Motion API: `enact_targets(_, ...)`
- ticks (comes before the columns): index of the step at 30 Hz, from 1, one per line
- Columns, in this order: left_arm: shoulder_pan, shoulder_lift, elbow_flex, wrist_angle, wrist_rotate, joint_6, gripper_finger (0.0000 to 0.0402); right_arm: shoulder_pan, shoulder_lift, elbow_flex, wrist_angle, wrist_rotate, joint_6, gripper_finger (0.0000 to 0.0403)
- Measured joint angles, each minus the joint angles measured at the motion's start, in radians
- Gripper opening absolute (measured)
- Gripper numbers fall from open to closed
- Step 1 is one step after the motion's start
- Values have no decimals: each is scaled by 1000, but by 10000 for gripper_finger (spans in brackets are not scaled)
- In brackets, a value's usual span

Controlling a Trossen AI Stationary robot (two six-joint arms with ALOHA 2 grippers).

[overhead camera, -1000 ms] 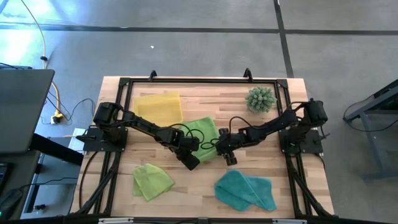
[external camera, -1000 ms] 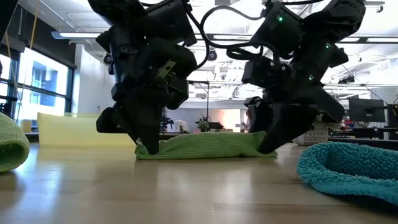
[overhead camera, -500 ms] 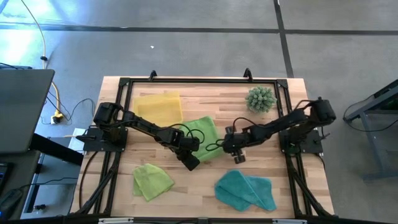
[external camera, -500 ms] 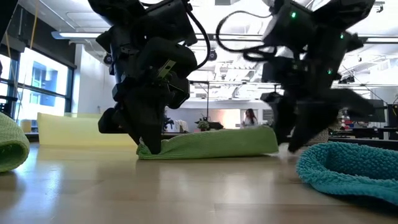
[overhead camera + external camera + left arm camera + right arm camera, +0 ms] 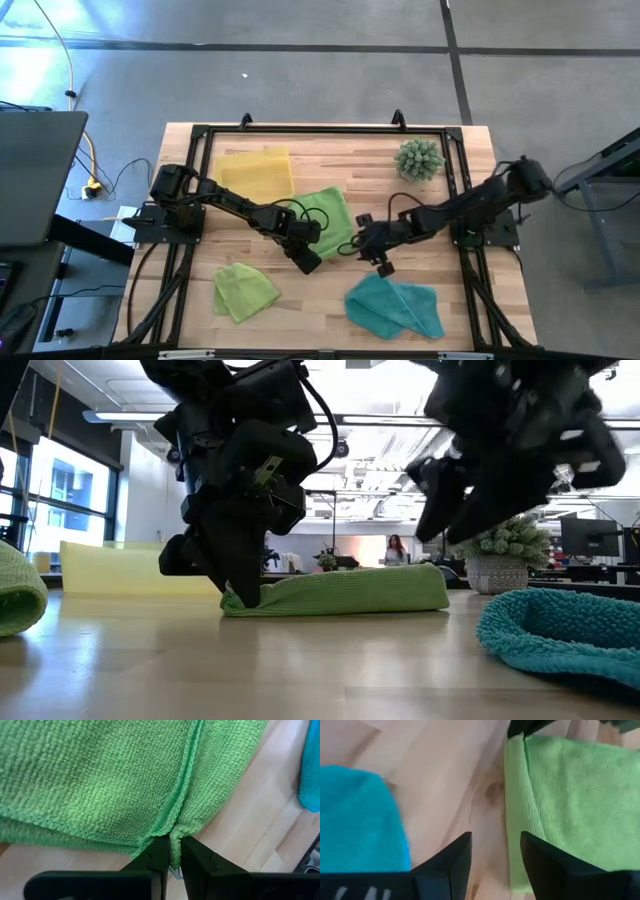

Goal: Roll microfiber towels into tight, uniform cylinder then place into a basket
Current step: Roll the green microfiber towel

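A lime green towel lies folded in the middle of the table; in the low view it is a low, flat band. My left gripper is shut on its near left corner. My right gripper is open and empty, raised above the table between that towel and the teal towel. A second lime green towel lies bunched at the near left. The yellow basket stands at the far left. My left gripper pinches the towel's hemmed corner between its two fingertips. The fingers come from above, slanting down toward the table. The corner stays low at the table and the rest of the towel lies flat beyond it.
A spiky green plant stands at the far right. A black frame runs around the table's work area. Bare wood shows between the green and the teal towel under my right gripper.
My right gripper has drawn away from the green towel's right end, gone toward the table's near right and risen clear of the table. The towel's right end now lies free on the table. My left gripper has kept its hold.
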Motion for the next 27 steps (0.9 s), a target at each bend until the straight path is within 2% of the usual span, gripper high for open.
enact_targets(8, 0, 1, 0, 7, 0, 3, 35, -43, 142, 1, 43, 74, -2, 156)
enact_targets(16, 0, 1, 0, 11, 0, 10, 35, -55, 160, 1, 41, 102, -40, 158)
enact_targets(24, 0, 1, 0, 12, 4, 10, 35, -78, 204, 6, 46, 110, -42, 212)
enact_targets(27, 0, 1, 0, 16, 23, 25, 35, -89, 222, 8, 48, 95, -29, 216)
